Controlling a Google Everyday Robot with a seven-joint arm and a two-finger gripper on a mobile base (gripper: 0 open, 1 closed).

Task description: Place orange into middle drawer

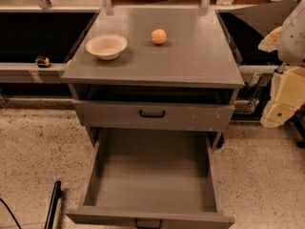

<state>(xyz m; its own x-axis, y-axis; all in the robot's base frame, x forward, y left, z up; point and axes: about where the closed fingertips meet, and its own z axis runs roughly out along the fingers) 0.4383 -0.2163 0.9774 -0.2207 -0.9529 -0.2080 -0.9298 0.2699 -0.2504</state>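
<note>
The orange (159, 36) sits on the grey cabinet top (190, 61), toward the back middle. The middle drawer (152, 185) is pulled wide open below, its plain grey floor bare, with its black handle (148, 223) at the bottom edge. My gripper (280, 109) hangs at the far right, beside the cabinet and higher than its top, well away from the orange and holding nothing I can see.
A shallow beige bowl (106, 46) stands on the cabinet top left of the orange. The top drawer front (152, 114) with white scuffs is closed. A black rod (52, 206) lies on the speckled floor at lower left. Dark shelving runs behind.
</note>
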